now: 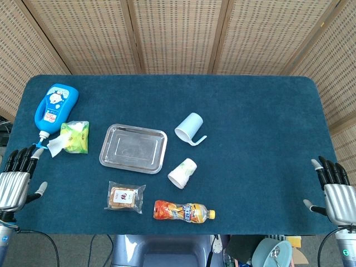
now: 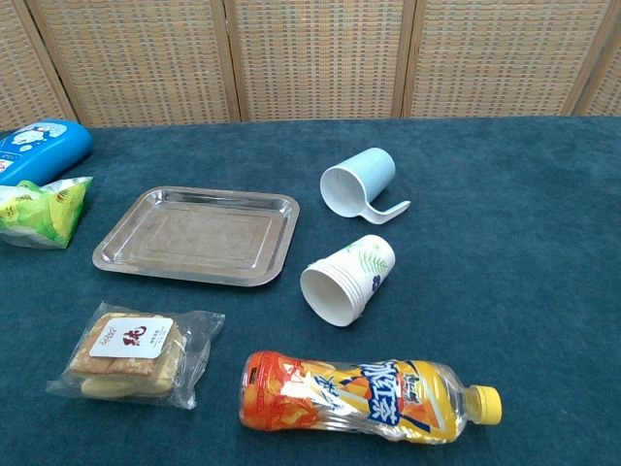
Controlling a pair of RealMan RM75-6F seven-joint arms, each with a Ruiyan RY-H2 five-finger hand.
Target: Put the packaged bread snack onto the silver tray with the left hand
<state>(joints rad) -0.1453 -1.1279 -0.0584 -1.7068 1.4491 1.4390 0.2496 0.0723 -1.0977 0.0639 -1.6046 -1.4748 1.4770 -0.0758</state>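
The packaged bread snack (image 1: 124, 197) (image 2: 133, 353) lies flat in clear wrap with a white label, near the table's front edge. Just behind it sits the silver tray (image 1: 133, 148) (image 2: 199, 235), with nothing in it. My left hand (image 1: 15, 179) hovers at the table's front left corner, fingers apart, holding nothing, well left of the snack. At the front right corner my right hand (image 1: 334, 191) also has its fingers spread and holds nothing. Neither hand shows in the chest view.
A blue bottle (image 1: 54, 107) and a green packet (image 1: 75, 137) lie left of the tray. Right of the tray lie a light blue mug (image 1: 191, 128) and a paper cup (image 1: 183, 173), both on their sides. An orange drink bottle (image 1: 182, 211) lies right of the snack.
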